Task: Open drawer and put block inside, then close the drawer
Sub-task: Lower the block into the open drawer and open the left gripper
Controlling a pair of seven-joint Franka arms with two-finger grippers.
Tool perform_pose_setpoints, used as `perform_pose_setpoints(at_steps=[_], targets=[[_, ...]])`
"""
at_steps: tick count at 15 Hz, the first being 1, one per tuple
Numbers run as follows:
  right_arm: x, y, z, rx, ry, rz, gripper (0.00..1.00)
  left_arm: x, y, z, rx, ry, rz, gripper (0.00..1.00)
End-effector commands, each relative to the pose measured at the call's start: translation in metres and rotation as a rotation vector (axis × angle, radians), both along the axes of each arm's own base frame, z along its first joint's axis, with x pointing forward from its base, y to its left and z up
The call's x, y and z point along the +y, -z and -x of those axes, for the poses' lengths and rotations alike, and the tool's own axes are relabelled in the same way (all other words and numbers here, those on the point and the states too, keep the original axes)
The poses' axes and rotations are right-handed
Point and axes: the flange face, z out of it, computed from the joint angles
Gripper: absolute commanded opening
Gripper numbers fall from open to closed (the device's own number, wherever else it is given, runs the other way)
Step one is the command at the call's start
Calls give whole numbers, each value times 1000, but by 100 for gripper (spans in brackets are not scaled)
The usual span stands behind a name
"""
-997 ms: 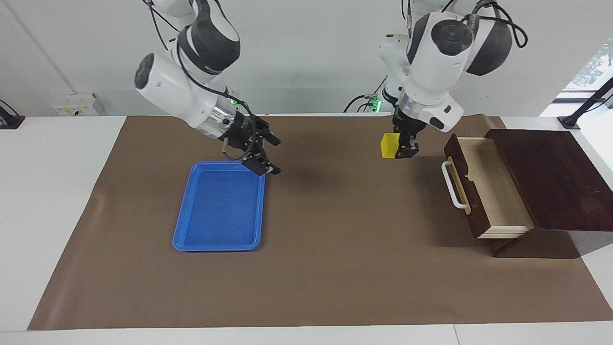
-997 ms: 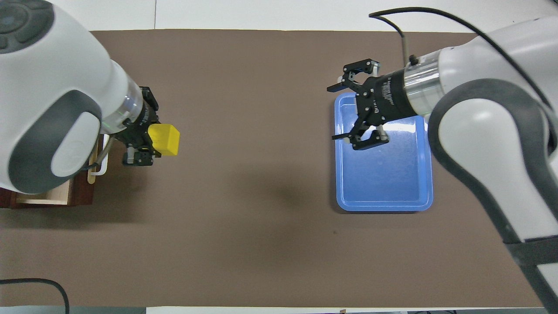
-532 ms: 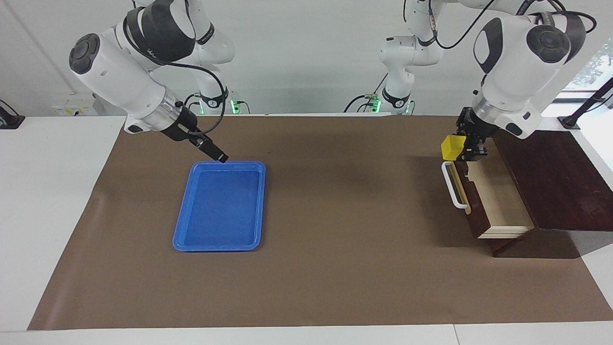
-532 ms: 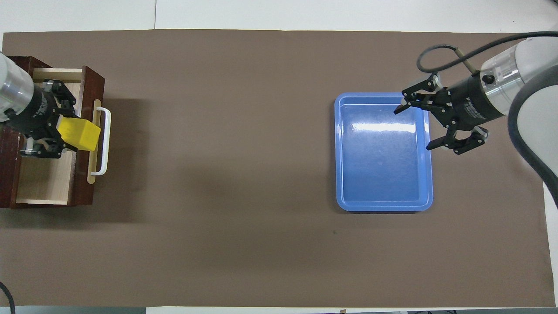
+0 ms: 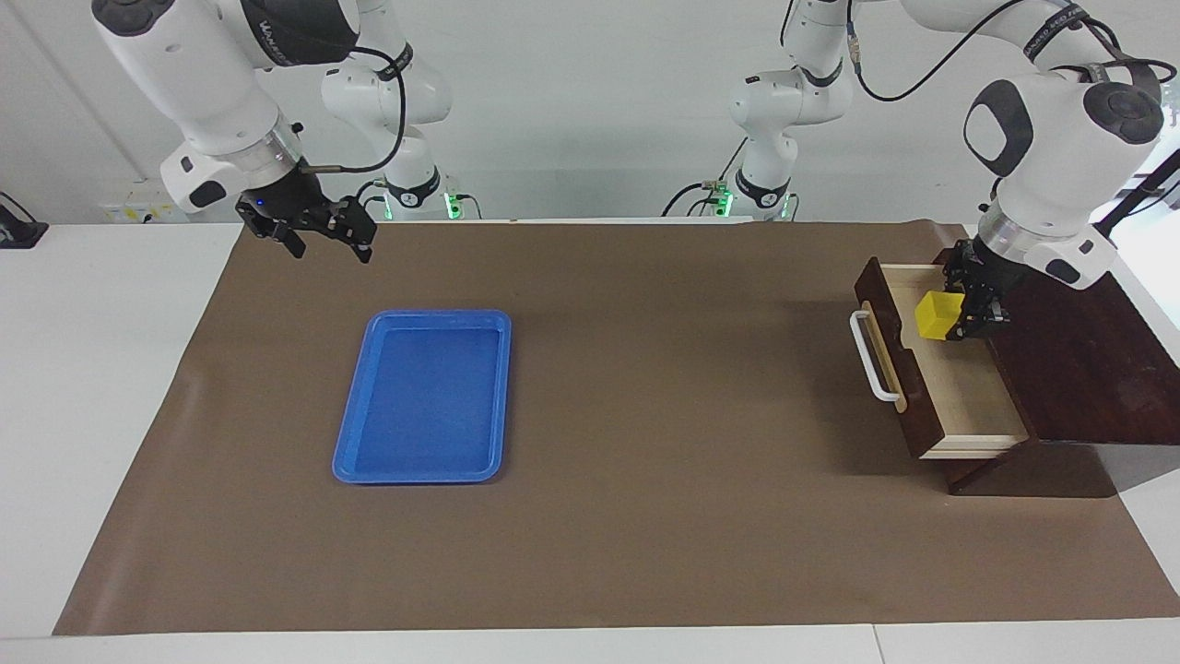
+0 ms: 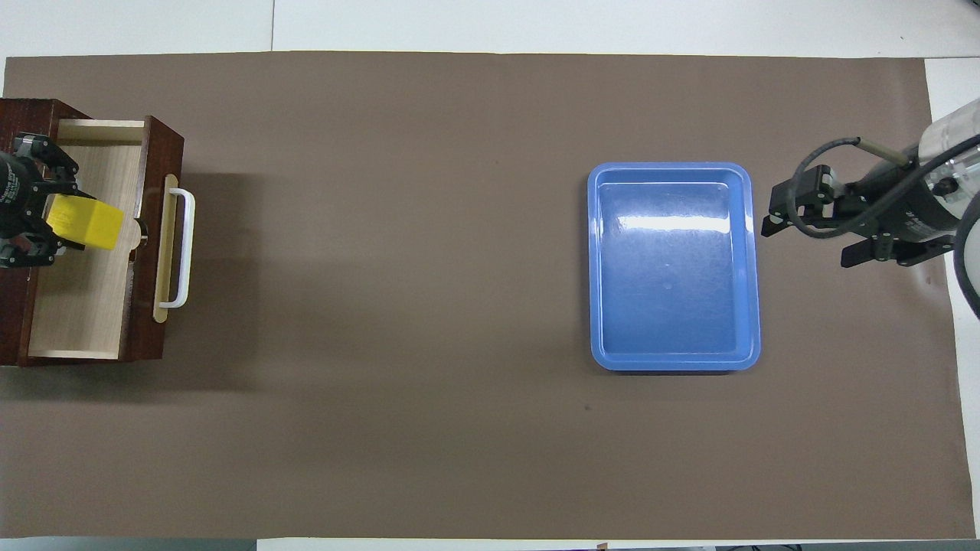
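one block (image 5: 937, 315), small and yellow, sits clamped in our left hand (image 5: 959, 318) above the pale inside of the drawer (image 5: 963, 387), which stands pulled open at the left arm's end of the surface. we judge the opening step done and the placing step in hand. next we would lower the block clear of the drawer's walls, let go, lift out, then push the white handle (image 5: 873, 357) in. our right hand (image 5: 313, 235) waits spread wide, raised near the blue tray (image 5: 423, 397).
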Motion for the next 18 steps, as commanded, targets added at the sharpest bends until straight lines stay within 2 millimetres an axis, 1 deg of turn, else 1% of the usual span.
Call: perform_pose_setpoints(at_steps=[1, 2, 3, 4, 5, 6, 7, 10, 12, 13, 16, 17, 18], targets=[[-12, -19, 16, -16, -184, 55, 100, 11, 17, 3, -29, 10, -15, 0], [-14, -24, 20, -18, -220, 66, 100, 15, 22, 2, -35, 5, -15, 0], [-16, -27, 27, 6, -213, 62, 100, 21, 32, 1, -29, 2, -14, 0], [-20, -25, 35, 52, -177, 46, 100, 21, 41, 2, -32, 3, -13, 0], [-31, -22, 40, 85, -116, 30, 100, 20, 48, 2, -38, 5, -13, 0], [-37, -20, 47, 107, -80, 1, 100, 22, 55, 3, -43, 3, -12, 0], [-39, -14, 48, 118, -75, 0, 100, 21, 60, 3, -44, 5, -11, 0], [-39, -9, 46, 118, -34, 7, 100, 21, 78, 9, -16, -5, -6, 0], [-39, -10, 39, 72, -36, 17, 100, 20, 85, 13, -4, -28, -5, 0], [-39, -11, 37, 58, -32, 21, 100, 25, 88, 13, -9, -59, -4, 0], [-39, -12, 30, 14, -8, 27, 100, 25, 98, 20, -6, -71, -3, 0], [-39, -11, 28, 1, -3, 26, 100, 25, 97, 21, -6, -72, -4, 0], [-39, -6, 26, -3, 0, 26, 100, 24, 98, 22, -4, -77, -3, 0]])
